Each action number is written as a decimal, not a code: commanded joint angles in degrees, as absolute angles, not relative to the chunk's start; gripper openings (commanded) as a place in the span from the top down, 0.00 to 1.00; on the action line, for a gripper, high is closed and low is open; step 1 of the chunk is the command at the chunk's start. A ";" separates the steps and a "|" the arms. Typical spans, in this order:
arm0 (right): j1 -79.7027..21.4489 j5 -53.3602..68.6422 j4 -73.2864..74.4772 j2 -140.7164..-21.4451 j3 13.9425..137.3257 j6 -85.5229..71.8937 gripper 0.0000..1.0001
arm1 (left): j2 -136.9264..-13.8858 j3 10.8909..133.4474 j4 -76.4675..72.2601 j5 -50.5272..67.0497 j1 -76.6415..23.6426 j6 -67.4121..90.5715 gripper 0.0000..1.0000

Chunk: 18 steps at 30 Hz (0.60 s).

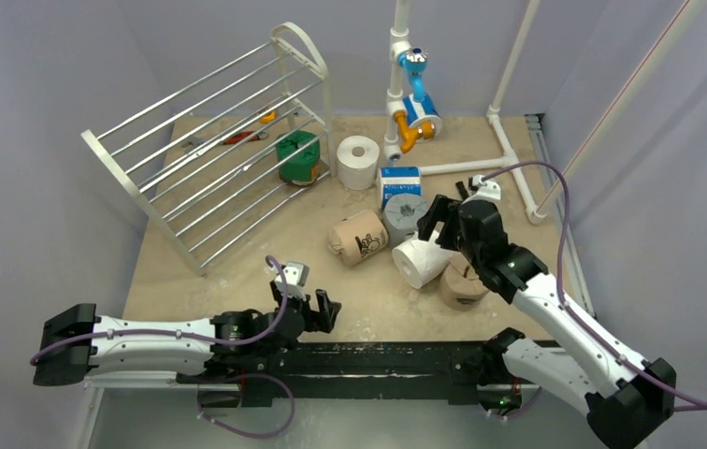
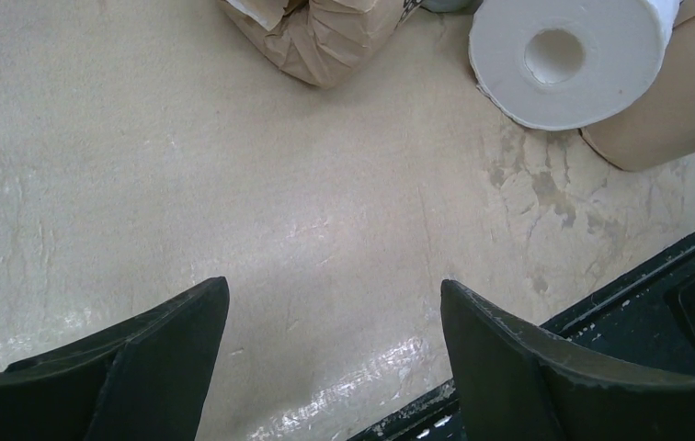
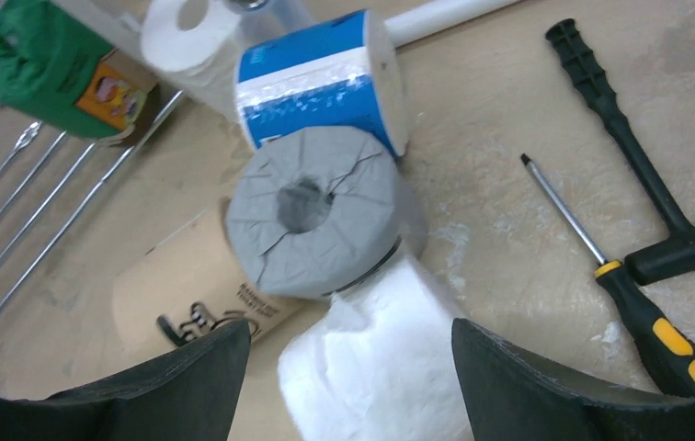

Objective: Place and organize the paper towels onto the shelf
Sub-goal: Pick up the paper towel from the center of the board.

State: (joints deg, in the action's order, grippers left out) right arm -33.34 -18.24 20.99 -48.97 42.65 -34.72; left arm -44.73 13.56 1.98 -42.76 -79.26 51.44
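The shelf [image 1: 202, 148] stands at the far left, its silver rods [image 3: 40, 213] also showing in the right wrist view. A green roll [image 1: 298, 156] [image 3: 33, 53] sits at its right end. An upright white roll [image 1: 358, 161], a blue-white roll [image 1: 400, 184] [image 3: 321, 78], a grey roll [image 1: 404, 217] [image 3: 312, 220] and a printed tan roll [image 1: 357, 237] [image 3: 187, 289] cluster mid-table. My right gripper [image 1: 436, 227] [image 3: 348, 328] is open, above a lying white roll [image 1: 422, 261] [image 3: 381, 367] without touching it. Another tan roll [image 1: 463, 283] lies beside it. My left gripper [image 1: 324, 309] [image 2: 335, 287] is open over bare table.
A white pipe frame [image 1: 509, 140] with blue and orange fittings [image 1: 415, 105] stands at the back right. A yellow-handled screwdriver [image 3: 643, 308] and a black T-handle tool [image 3: 633, 152] lie right of the rolls. Orange-handled tools [image 1: 247, 136] lie behind the shelf. The black arm rail [image 2: 656, 312] borders the near edge.
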 commanded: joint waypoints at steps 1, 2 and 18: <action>-25.71 -11.93 17.01 -54.18 43.15 -37.58 0.21 | -46.29 12.21 -2.64 -42.10 -79.45 50.68 0.15; -23.85 -10.06 15.93 -55.00 42.85 -37.92 0.22 | -46.48 11.77 -3.25 -42.11 -79.45 50.83 0.15; -20.94 -19.55 29.51 -50.85 46.05 -40.12 0.20 | -44.34 7.75 -0.11 -45.00 -79.37 57.98 0.12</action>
State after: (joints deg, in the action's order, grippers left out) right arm -21.08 -13.87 22.13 -55.07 42.89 -38.41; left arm -44.42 7.94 0.71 -42.81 -79.26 55.94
